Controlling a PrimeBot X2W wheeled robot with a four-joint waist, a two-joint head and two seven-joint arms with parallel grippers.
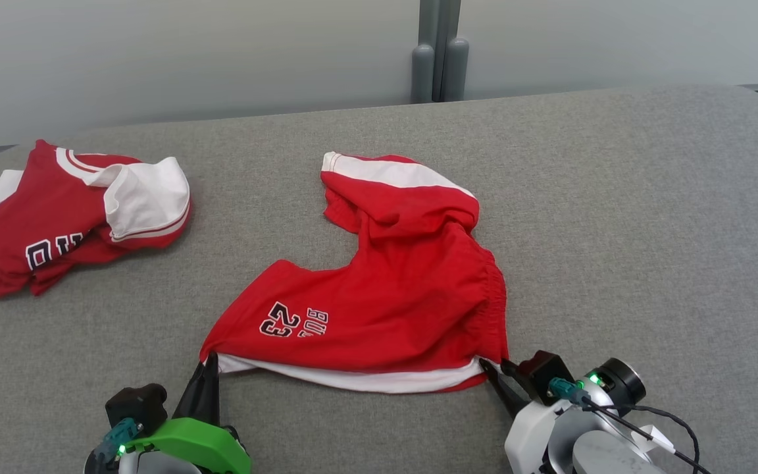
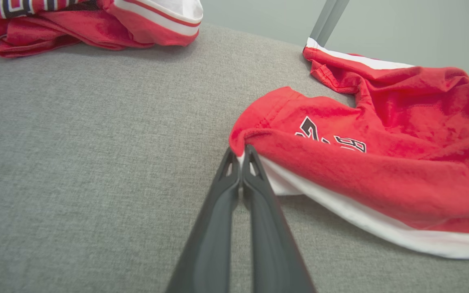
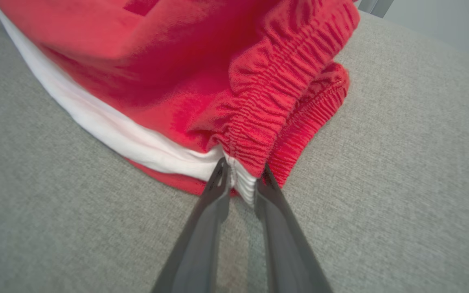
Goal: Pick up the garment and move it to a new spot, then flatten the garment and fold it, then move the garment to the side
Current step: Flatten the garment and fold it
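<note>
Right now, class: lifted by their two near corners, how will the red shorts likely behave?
The shorts look floppy: already wrinkled and bunched, so they would probably sag between the corners. Likely light, being thin cloth. The gathered waistband may offer the firmer grip.

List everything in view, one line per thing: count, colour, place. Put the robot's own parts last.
red shorts: one, red with a white stripe and the number 23, middle of the surface.
crumpled garment: one, red and white with dark lettering, far left, apart from the shorts.
grey surface: one, grey fabric, under both garments.
wall: one, pale grey, behind the surface.
posts: two, grey, upright against the wall.
left gripper: one, dark fingers, shut on the shorts' near left corner.
right gripper: one, dark fingers, pinching the waistband at the near right corner.
</note>
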